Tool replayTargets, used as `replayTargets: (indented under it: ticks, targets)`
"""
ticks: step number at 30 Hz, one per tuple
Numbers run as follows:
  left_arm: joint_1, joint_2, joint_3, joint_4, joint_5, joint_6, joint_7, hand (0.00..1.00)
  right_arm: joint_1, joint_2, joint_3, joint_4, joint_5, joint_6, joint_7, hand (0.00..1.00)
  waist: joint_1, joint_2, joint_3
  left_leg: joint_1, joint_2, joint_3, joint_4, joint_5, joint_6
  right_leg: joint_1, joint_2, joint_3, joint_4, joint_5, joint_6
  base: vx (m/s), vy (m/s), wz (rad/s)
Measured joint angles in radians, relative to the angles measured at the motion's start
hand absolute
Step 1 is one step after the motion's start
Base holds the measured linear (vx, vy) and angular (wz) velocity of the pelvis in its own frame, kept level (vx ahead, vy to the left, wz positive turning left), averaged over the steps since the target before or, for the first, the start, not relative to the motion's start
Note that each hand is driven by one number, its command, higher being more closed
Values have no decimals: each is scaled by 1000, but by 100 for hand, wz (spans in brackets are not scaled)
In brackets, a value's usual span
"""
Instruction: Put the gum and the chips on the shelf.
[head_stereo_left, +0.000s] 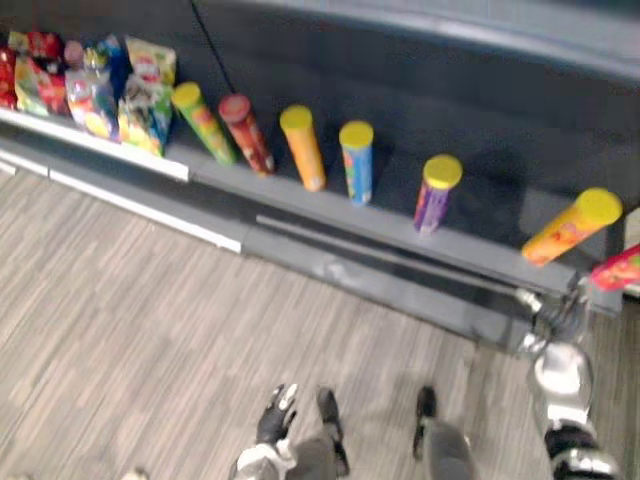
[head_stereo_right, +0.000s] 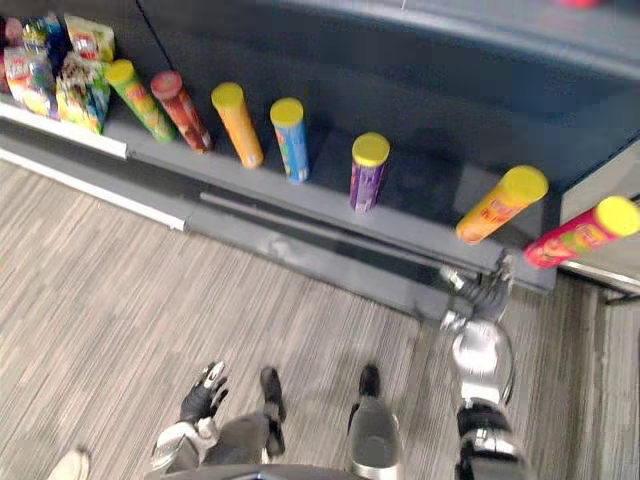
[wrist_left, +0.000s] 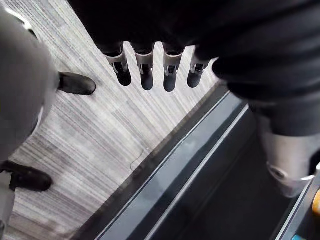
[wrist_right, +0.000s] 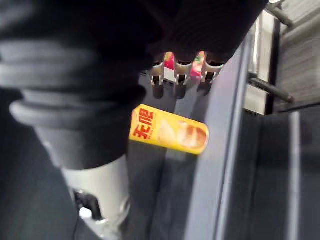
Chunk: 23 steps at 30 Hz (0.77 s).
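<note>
The orange-yellow chips can (head_stereo_right: 500, 205) has a bright yellow lid and a picture of crisps on its side. It stands on the dark grey shelf (head_stereo_right: 420, 228), second from the right in a row of seven lidded chips cans (head_stereo_left: 356, 162). Each can in the row is well apart from the next. A pink can (head_stereo_right: 580, 232) sits on the shelf's right end.

The right hand (head_stereo_right: 478, 298) reaches toward the shelf's front edge below the orange-yellow can. Its fingers (wrist_right: 178, 82) are straight and hold nothing, and the can is close beyond their tips without touching them.

The left hand (wrist_left: 146, 75) hangs low over the striped wood-look floor (head_stereo_left: 150, 300), its fingers relaxed and empty. Snack bags (head_stereo_left: 90, 85) crowd the shelf's far left.
</note>
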Motion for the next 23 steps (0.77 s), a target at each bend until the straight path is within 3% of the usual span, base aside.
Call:
replayTargets:
  ticks: [3, 4, 7, 12, 16, 23]
  targets:
    - [31, 3, 49, 56, 0, 12, 12, 0, 132, 94, 58, 7, 2, 66, 98, 0, 0, -27, -60, 25, 1, 6, 0, -17, -2, 39, 6, 1, -44, 4, 6, 73, 22, -3]
    - [31, 2, 68, 79, -2, 25, 23, 0, 176, 130, 74, 34, 14, 109, 139, 0, -1, -33, -81, 26, 1, 4, -1, -20, -2, 47, 6, -3, -57, 5, 8, 38, 14, 5]
    - [28, -9, 128, 118, -5, 43, 39, 0, 219, 194, 88, 216, 37, 172, 199, 0, 0, -39, -102, 48, 1, 5, -7, -28, 0, 82, 7, -11, -78, 10, 8, 48, 10, 5]
    - [16, -31, 223, 190, -2, 75, 92, 0, 216, 223, -21, 385, 89, 170, 174, 0, 0, -39, -136, 88, -3, 20, -9, -42, -3, 134, 8, -9, -108, 17, 9, 29, 9, -4]
    - [17, -51, 272, 211, -18, 91, 130, 0, 210, 227, -73, 439, 152, 231, 152, 0, 4, -42, -157, 114, -2, 35, -9, -60, -6, 166, 10, -4, -125, 14, 7, 13, 8, -7]
    - [17, -49, 280, 219, -18, 130, 159, 0, 214, 222, -73, 446, 160, 277, 165, 0, 4, -46, -176, 130, -4, 41, -10, -73, -9, 194, 13, -4, -138, 17, 9, 42, 5, -1]
